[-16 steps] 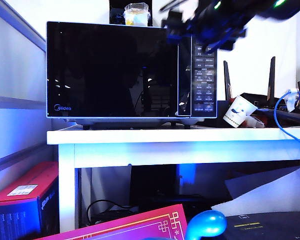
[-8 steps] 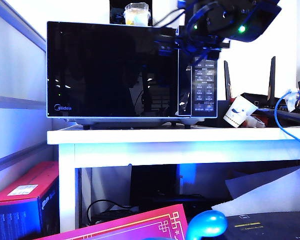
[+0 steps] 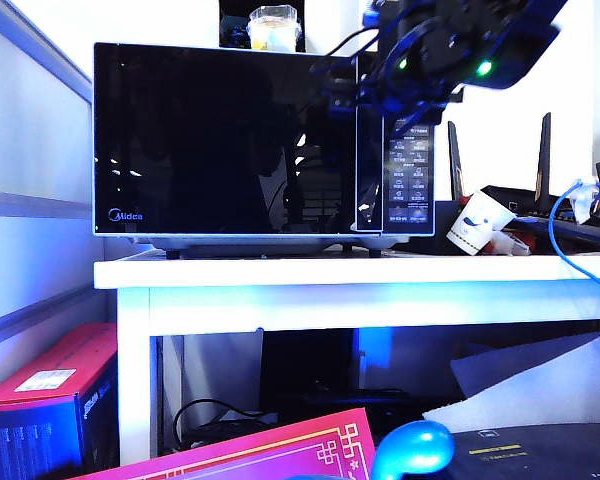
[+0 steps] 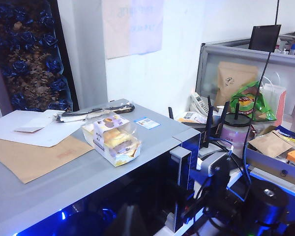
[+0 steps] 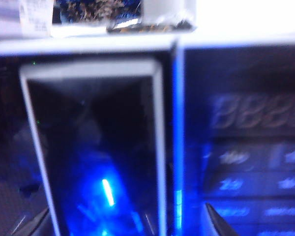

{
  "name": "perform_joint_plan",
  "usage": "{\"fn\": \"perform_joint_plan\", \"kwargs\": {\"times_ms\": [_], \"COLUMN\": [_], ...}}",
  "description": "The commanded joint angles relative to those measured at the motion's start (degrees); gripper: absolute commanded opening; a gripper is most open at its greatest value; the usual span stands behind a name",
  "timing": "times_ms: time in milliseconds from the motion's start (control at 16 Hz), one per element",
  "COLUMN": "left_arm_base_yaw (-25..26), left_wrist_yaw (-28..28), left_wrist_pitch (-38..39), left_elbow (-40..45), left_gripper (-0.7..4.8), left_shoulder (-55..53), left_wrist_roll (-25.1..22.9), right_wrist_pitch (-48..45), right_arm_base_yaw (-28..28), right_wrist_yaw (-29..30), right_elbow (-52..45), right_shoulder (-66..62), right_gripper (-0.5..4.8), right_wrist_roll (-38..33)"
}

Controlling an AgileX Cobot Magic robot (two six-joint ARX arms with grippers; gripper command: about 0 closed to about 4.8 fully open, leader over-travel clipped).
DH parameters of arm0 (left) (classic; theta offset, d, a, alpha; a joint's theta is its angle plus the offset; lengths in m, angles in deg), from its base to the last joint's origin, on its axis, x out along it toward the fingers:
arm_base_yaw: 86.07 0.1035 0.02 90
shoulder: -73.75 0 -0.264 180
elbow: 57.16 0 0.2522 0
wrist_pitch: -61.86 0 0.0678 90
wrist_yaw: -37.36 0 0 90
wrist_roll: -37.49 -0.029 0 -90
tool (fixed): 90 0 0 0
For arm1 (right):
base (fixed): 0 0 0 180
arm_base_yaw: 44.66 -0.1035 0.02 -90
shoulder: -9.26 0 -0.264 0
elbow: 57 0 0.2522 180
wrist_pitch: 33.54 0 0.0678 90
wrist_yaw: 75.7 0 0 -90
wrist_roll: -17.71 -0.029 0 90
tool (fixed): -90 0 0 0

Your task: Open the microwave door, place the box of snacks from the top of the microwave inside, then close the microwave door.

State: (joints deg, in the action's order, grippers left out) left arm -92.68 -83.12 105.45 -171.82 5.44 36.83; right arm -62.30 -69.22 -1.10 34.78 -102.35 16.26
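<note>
Exterior view: large black Midea microwave (image 3: 265,140) with silver trim on white tabletop (image 3: 360,272). Glossy black glass microwave door (image 3: 225,140) closed. Small clear plastic box of snacks (image 3: 273,28) with pale yellow contents on microwave top, close to front edge. Right claw (image 5: 125,221) spread, tips either side of door's vertical handle strip (image 5: 93,142), beside keypad (image 3: 408,170). Left claw, dim in left wrist view, shut.

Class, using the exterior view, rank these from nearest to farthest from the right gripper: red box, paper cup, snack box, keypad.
From the right gripper:
1. Keypad, just below it.
2. Snack box, on the microwave's top.
3. Paper cup, on the table's right.
4. Red box, on the floor, left.
</note>
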Motion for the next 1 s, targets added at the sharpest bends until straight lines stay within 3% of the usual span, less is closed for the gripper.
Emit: {"fn": "perform_joint_plan", "kwargs": {"times_ms": [63, 125, 188, 251, 689, 1003], "left_arm_base_yaw": [-0.02, -0.02, -0.02, -0.02, -0.02, -0.02], "left_wrist_yaw": [-0.28, -0.28, -0.28, -0.28, -0.28, -0.28], "left_wrist_pitch": [-0.31, -0.31, -0.31, -0.31, -0.31, -0.33], "left_elbow": [-0.35, -0.35, -0.35, -0.35, -0.35, -0.35], "left_gripper": [-0.05, -0.05, -0.05, -0.05, -0.05, -0.05], "left_shoulder": [0.17, 0.17, 0.15, 0.17, 0.15, 0.15], "left_wrist_roll": [-0.52, -0.96, -0.96, -0.94, -0.96, -0.96], "right_wrist_pitch": [0.81, 0.7, 0.7, 0.72, 1.03, 14.12], "right_arm_base_yaw": [0.0, 0.0, 0.0, 0.0, -0.11, -0.24], "right_wrist_yaw": [-0.13, -0.11, -0.11, -0.09, -0.13, -0.35], "right_elbow": [0.63, 0.66, 0.66, 0.66, 0.63, 0.61], "right_shoulder": [-0.68, -0.72, -0.72, -0.72, 0.11, 6.25], "right_gripper": [3.86, 3.58, 2.44, 2.05, 2.06, 2.07], "right_wrist_roll": [0.17, 0.17, 0.2, 0.2, 0.5, 1.49]}}
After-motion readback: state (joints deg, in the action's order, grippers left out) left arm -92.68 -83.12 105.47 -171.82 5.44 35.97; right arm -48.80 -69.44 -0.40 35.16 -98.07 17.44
